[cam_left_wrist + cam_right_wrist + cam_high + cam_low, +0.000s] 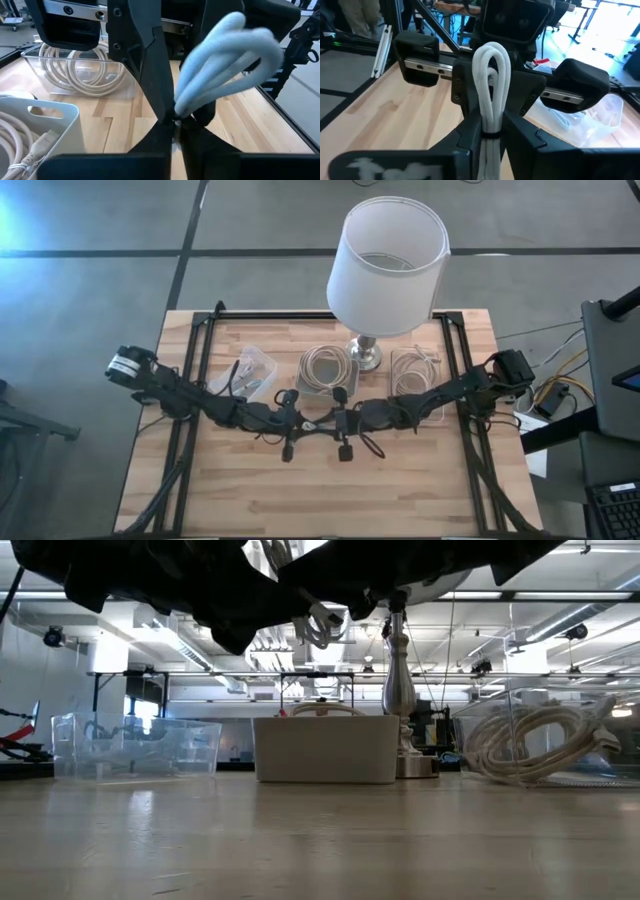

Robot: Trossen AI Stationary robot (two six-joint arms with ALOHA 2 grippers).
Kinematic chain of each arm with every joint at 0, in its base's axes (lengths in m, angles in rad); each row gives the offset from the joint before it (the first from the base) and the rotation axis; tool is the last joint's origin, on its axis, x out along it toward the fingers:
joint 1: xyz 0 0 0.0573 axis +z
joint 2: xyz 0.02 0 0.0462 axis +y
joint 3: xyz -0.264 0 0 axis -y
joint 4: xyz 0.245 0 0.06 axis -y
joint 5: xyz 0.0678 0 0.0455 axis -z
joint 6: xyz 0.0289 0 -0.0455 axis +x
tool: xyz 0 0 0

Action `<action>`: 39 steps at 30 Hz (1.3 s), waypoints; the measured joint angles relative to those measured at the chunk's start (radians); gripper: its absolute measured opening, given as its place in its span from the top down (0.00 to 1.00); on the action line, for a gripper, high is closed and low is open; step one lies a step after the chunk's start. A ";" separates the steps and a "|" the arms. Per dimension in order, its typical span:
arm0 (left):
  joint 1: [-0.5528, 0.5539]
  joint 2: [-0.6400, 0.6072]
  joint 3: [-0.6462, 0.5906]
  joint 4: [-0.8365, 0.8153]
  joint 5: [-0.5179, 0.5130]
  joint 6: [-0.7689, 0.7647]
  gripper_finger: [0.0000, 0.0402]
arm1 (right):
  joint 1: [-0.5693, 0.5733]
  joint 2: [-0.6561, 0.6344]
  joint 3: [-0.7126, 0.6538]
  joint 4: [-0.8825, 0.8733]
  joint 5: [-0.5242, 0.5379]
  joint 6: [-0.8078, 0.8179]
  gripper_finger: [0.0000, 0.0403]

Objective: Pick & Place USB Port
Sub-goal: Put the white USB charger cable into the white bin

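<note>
A white cable (318, 423), bundled into long loops and bound by a black tie, hangs in the air over the middle of the table between my two grippers. My left gripper (303, 423) comes from the table's left and my right gripper (333, 423) from the right. They meet tip to tip, and each is shut on the bundle. In the low view the cable's loops (320, 625) show under the dark arms, well above the table. The cable's plug ends are hidden. My left gripper pinches the bundle between its two fingers where the loops draw together (181, 107). It comes level from the table's left. The loops (230, 55) rise back past its fingers, clear of the table. The exact spot is hidden behind the fingers. My right gripper pinches the bundle between its two fingers at the black tie (491, 135). It comes level from the table's right, with the fingers along the bundle. The looped end (491, 55) reaches on between the left gripper's fingers (462, 95). The cable is lifted clear.
At the back stand a clear bin (250, 370) with small items, a white bin (325, 368) with coiled cable, a lamp (388, 255) with a white shade and a clear bin (413, 370) with another cable. The near half of the table (320, 490) is bare wood.
</note>
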 joint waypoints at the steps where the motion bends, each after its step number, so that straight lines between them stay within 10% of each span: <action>1: 0.000 0.000 0.000 0.000 0.000 0.002 0.96 | 0.000 0.000 0.000 0.001 0.000 -0.006 0.81; 21: 0.001 -0.048 0.003 -0.424 -0.150 -0.201 0.93 | 0.001 0.000 0.000 -0.107 0.079 -0.015 0.55; 39: 0.054 -0.512 0.172 -1.581 -0.465 -0.727 0.94 | 0.001 0.000 -0.001 -0.133 0.078 0.011 0.53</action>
